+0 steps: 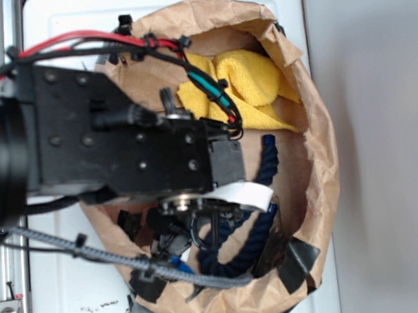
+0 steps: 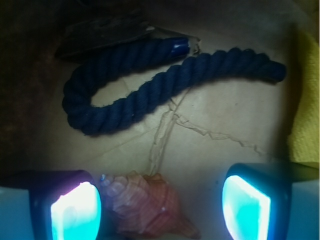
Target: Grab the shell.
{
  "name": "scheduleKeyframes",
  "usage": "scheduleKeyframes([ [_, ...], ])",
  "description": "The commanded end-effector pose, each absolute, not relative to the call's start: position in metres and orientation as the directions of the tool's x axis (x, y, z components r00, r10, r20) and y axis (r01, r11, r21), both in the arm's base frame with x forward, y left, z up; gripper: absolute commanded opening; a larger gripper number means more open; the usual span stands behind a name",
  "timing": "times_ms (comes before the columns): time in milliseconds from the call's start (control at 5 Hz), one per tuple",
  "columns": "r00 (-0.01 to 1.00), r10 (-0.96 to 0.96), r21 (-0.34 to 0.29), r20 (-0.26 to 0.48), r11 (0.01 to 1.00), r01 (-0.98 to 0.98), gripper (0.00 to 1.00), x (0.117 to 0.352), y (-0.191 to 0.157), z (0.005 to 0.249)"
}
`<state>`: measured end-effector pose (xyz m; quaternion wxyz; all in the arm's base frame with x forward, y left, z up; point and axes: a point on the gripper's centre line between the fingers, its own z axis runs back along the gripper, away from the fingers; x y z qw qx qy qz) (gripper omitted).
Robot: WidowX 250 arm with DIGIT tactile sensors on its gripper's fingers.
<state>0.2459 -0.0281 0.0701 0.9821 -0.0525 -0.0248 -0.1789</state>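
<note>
In the wrist view the orange-tan ridged shell (image 2: 147, 206) lies on the brown paper floor between my two glowing fingers, close against the left finger (image 2: 75, 212) and well apart from the right finger (image 2: 246, 207). My gripper (image 2: 160, 210) is open around it, not closed on it. In the exterior view the black arm and gripper (image 1: 197, 222) reach down into the paper bag (image 1: 318, 125), and the shell is hidden beneath them.
A thick navy blue rope (image 2: 150, 85) (image 1: 261, 189) curls just beyond the shell. A yellow cloth (image 1: 244, 83) (image 2: 307, 125) lies at the bag's far side. Black tape pieces (image 1: 298, 260) hold the bag's rim. A dark scrap (image 2: 105, 32) lies behind the rope.
</note>
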Motion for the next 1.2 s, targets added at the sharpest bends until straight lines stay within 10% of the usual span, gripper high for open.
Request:
scheduleKeyframes([
  [0, 0.877, -0.468, -0.204, 0.11, 0.853, 0.481, 1.0, 0.242, -0.035, 0.089],
  [800, 0.887, -0.462, -0.07, 0.022, 0.884, 0.462, 1.0, 0.246, -0.042, 0.038],
  [1000, 0.907, -0.419, -0.061, 0.044, 0.905, 0.421, 0.0, 0.251, -0.04, 0.043],
])
